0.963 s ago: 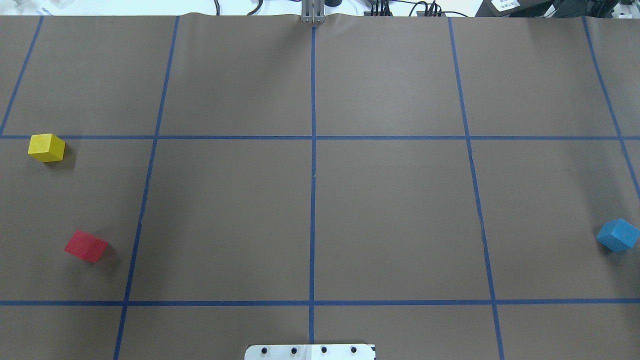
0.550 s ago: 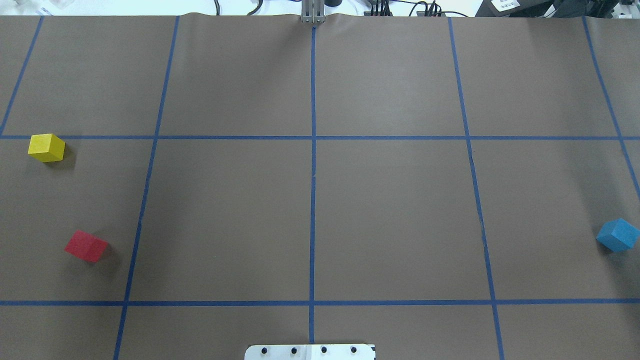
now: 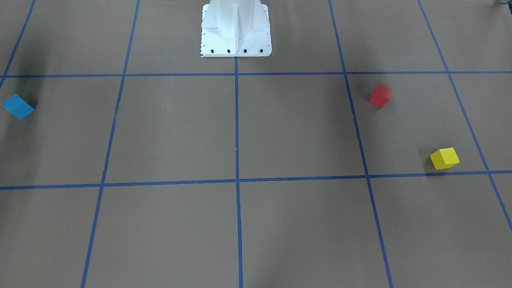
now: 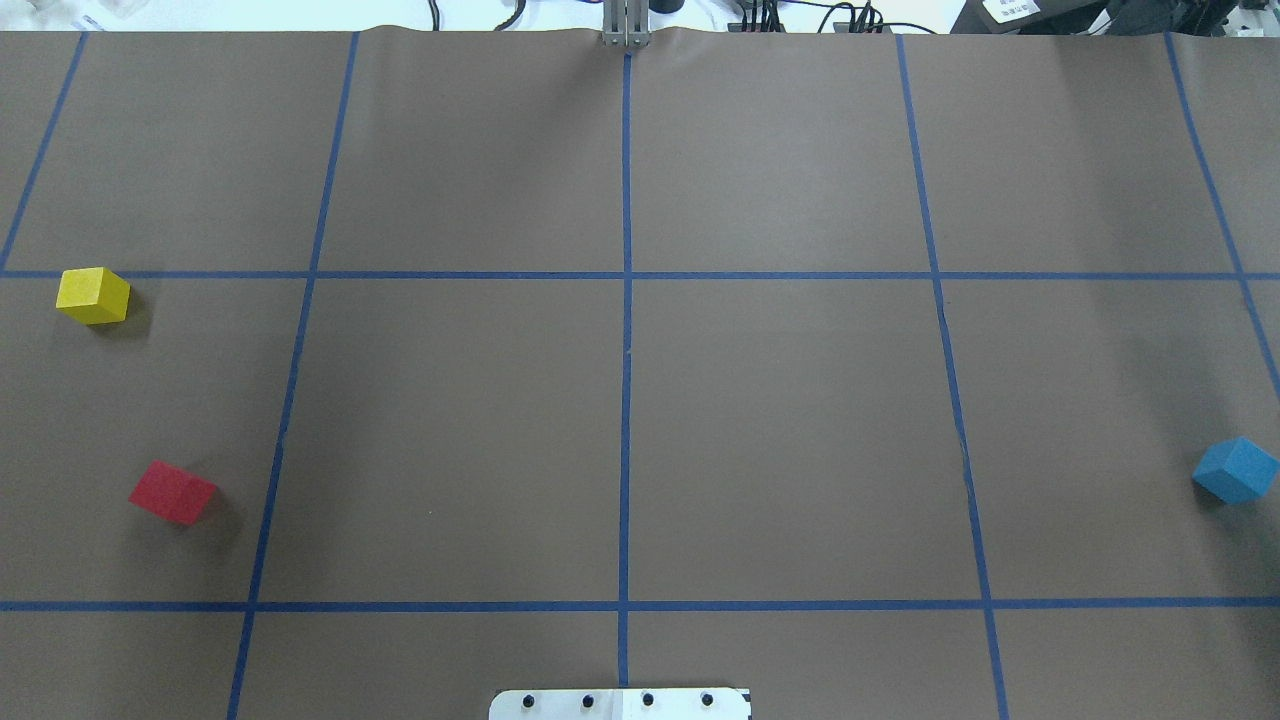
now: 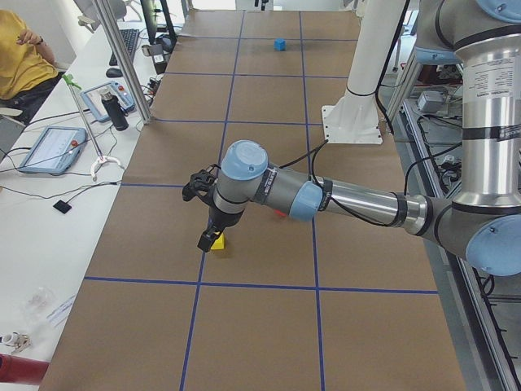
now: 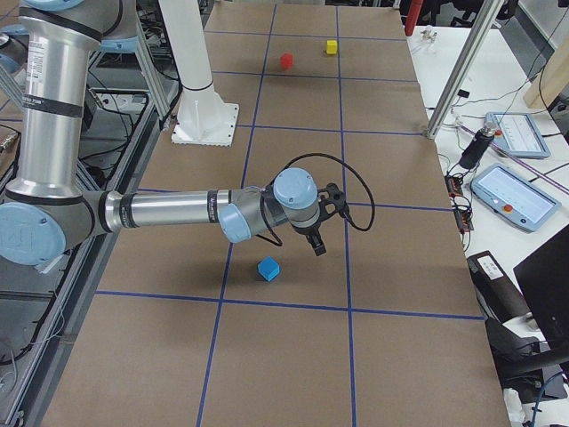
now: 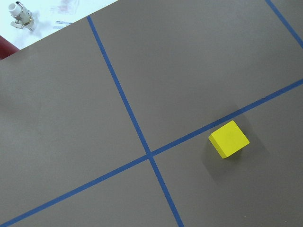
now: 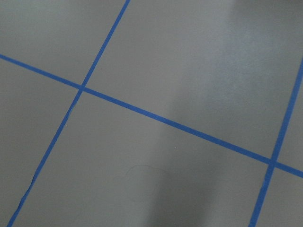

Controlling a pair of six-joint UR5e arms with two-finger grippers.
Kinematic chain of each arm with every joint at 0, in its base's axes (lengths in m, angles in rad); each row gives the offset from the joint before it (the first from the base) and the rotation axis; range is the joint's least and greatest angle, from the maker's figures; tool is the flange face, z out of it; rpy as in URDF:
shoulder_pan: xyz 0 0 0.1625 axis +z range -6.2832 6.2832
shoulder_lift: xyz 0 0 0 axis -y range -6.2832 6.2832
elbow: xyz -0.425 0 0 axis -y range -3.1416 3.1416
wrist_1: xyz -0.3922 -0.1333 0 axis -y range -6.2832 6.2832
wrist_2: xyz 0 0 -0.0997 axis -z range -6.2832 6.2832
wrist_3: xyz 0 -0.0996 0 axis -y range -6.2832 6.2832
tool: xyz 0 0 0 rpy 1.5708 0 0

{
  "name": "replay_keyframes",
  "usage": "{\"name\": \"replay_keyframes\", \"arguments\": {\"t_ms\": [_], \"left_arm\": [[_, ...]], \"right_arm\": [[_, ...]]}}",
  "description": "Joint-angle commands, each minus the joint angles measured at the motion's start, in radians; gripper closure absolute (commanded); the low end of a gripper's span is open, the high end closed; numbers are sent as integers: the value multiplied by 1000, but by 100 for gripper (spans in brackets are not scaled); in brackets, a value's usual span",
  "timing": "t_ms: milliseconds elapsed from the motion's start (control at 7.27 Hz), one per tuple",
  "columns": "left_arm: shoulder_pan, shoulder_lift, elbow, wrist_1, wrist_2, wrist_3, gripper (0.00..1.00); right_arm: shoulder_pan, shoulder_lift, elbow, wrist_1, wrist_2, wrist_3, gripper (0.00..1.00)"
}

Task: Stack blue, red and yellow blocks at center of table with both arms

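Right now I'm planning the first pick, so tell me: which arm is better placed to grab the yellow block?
Left. In the side view the left gripper hangs close by the yellow block, and its wrist camera shows that block too. The right gripper is far off, near the blue block.

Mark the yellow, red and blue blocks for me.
yellow block (image 7: 229,138), left wrist view, on its top face.
red block (image 4: 172,492), overhead exterior view, middle of the cube.
blue block (image 4: 1236,470), overhead exterior view, middle of the cube.

White pedestal base (image 3: 236,40), grey tablet (image 5: 53,149), person in yellow (image 5: 16,57)
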State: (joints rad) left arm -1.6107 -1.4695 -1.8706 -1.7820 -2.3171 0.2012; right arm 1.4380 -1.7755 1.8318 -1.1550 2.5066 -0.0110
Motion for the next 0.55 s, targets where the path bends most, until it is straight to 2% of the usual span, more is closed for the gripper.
{"name": "replay_keyframes", "arguments": {"t_ms": [0, 413], "left_arm": [[0, 1, -5, 0, -4, 1, 0], [0, 1, -5, -2, -5, 3, 0]], "right_arm": [[-147, -92, 0, 98, -109, 42, 2], [-249, -134, -11, 101, -153, 43, 3]]}}
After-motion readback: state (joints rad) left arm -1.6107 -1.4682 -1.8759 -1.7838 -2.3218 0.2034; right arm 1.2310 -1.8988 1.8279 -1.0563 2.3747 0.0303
